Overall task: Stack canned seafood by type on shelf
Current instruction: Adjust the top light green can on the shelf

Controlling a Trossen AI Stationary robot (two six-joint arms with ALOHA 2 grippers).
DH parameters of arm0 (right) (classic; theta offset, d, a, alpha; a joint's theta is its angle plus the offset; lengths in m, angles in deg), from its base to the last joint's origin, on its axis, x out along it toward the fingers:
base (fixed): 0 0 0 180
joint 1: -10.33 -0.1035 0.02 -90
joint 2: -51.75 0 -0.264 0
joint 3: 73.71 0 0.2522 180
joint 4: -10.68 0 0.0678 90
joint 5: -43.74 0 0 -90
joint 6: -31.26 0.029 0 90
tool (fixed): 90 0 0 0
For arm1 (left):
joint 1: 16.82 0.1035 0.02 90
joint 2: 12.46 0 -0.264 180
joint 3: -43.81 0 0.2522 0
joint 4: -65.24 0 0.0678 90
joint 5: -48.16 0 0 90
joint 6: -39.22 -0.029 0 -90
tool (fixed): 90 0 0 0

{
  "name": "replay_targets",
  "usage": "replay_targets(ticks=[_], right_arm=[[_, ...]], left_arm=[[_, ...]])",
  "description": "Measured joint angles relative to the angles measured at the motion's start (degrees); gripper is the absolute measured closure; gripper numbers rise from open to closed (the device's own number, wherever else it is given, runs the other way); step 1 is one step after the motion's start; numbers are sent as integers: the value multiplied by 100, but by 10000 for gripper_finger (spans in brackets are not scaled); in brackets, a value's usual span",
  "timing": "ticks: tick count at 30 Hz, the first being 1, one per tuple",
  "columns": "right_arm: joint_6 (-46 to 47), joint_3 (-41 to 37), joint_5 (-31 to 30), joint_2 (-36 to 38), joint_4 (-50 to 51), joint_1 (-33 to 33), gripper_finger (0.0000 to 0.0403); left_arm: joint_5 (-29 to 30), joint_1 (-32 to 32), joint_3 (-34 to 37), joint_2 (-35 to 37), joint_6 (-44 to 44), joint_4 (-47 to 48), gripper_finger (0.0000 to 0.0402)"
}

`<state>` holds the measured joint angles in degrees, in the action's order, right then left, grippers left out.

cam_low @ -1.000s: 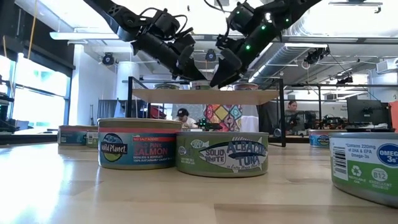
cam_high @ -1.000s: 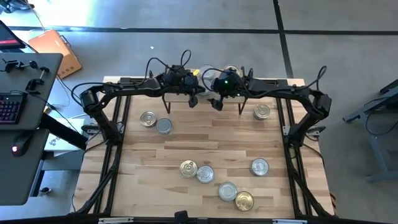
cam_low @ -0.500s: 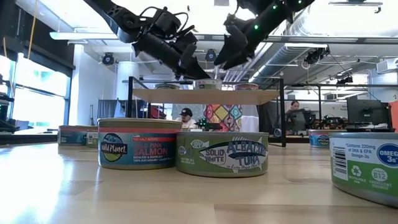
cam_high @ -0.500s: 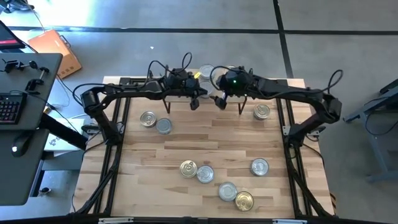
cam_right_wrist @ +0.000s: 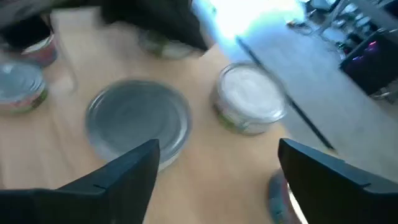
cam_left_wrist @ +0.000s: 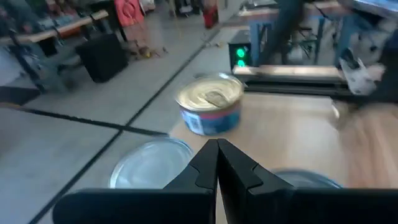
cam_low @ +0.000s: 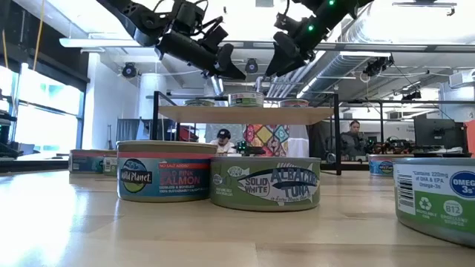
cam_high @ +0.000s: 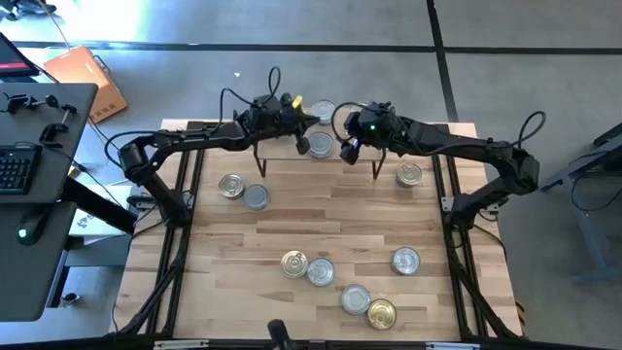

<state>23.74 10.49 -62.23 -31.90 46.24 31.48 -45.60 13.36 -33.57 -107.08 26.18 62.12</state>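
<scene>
The shelf (cam_low: 245, 114) is a light-wood board on black legs at the table's far edge. Four tins rest on it: a silver one (cam_high: 320, 146), another silver one (cam_high: 322, 112) behind it, a gold-lidded one (cam_left_wrist: 210, 106) with a red and blue label, and one at the left end under my left arm. My left gripper (cam_high: 303, 142) hovers shut above the shelf (cam_low: 225, 70). My right gripper (cam_high: 348, 151) hovers open beside it (cam_low: 279, 63), over a silver tin (cam_right_wrist: 138, 118). Neither touches a tin.
Several tins lie loose on the slat table: a gold (cam_high: 231, 186) and silver pair (cam_high: 256, 197) at left, one (cam_high: 409, 175) by the shelf's right leg, and a group near the front (cam_high: 321, 272). Labelled salmon (cam_low: 165, 180) and tuna (cam_low: 266, 182) tins stand close to the low camera.
Both grippers have risen off the shelf. The left one has moved a little toward the far edge, the right one toward the table's right. A silver tin that the right gripper covered a second ago now stands in plain sight on the shelf between them.
</scene>
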Motion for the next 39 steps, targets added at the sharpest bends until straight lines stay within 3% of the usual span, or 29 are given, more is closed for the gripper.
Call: replay_targets(ticks=[5,11,20,25,31,39], right_arm=[[358,0,4,-25,187,-219,135],[798,0,-18,-25,627,-695,162],[1220,0,-165,-23,975,-1330,167],[1316,0,-488,-23,1123,-1635,167],[1163,0,-500,-52,1242,-1850,167],[556,0,-502,-608,863,-1825,167]], left_arm=[[243,232,-272,-339,48,16,401],[289,297,-922,-812,-59,753,402],[278,414,-1667,-1230,-62,2000,401],[193,404,-1699,-1196,-76,2195,401],[-440,395,-1699,-1195,-4,2301,401],[-473,286,-1697,-1141,23,2340,401]])
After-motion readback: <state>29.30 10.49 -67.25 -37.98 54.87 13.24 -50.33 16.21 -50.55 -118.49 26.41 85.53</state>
